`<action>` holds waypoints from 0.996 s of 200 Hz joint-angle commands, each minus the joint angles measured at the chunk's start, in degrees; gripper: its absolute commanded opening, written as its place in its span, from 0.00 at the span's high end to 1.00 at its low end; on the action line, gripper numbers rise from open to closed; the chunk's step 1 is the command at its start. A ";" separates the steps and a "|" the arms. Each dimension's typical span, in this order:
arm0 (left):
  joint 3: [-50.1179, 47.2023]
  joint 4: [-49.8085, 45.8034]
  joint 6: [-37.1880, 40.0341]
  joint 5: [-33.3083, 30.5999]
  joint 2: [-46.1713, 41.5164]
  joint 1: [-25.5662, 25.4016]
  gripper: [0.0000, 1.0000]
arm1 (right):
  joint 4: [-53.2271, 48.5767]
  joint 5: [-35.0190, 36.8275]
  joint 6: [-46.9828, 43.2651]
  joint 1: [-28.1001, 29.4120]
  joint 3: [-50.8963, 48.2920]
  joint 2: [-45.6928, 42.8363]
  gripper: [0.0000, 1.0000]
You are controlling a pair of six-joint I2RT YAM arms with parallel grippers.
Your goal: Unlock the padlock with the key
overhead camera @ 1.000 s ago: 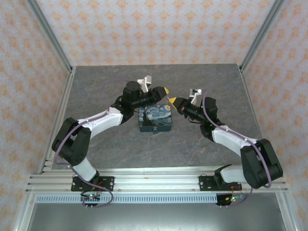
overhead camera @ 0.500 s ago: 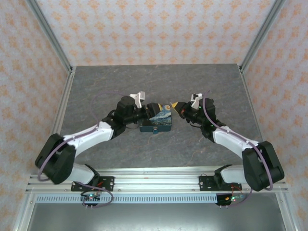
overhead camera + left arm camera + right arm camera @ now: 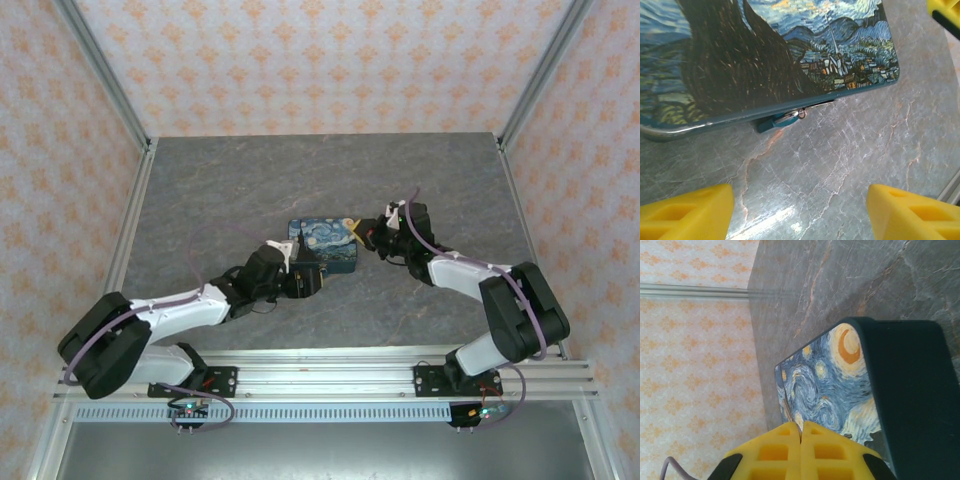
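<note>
The padlock (image 3: 782,120), small and teal with a silver shackle, hangs at the front edge of the swirl-print box (image 3: 765,55). My left gripper (image 3: 800,210) is open, with its yellow fingers (image 3: 685,212) wide apart over bare table just in front of the padlock. From above, the left gripper (image 3: 316,277) sits low at the box's (image 3: 322,238) front side. My right gripper (image 3: 801,435) is shut above the box lid (image 3: 830,385), and a thin metal sliver, the key (image 3: 799,426), is pinched edge-on between its tips. It hovers at the box's right rear corner (image 3: 356,232).
The grey marble table (image 3: 220,190) is fenced by aluminium posts and patterned walls. One yellow finger of the right gripper (image 3: 946,14) pokes into the upper right corner of the left wrist view.
The left arm swung from behind the box's left side down to its front and its jaws widened. The right gripper dropped lower and closer to the box's right rear corner.
</note>
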 commanded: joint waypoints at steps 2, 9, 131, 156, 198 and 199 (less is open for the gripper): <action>-0.27 5.52 2.73 -2.39 2.66 -0.39 0.30 | 2.84 -0.15 0.26 0.53 1.64 0.77 1.00; -0.17 6.48 2.86 -2.34 3.57 -0.45 0.30 | 2.85 -0.05 0.12 0.55 1.55 1.04 1.00; 1.26 21.94 5.16 -6.78 19.33 -0.47 0.38 | 1.60 0.40 -1.72 0.53 3.04 5.25 1.00; 2.50 23.58 6.09 -6.89 22.05 -0.54 0.40 | 1.12 0.26 -2.05 0.52 3.64 6.07 1.00; 4.87 26.00 6.40 -6.21 25.54 -0.71 0.40 | 0.66 -0.39 -2.47 0.18 4.62 7.72 1.00; 4.98 26.06 6.34 -6.16 25.63 -0.72 0.40 | 0.66 -0.35 -2.52 0.17 4.62 7.75 1.00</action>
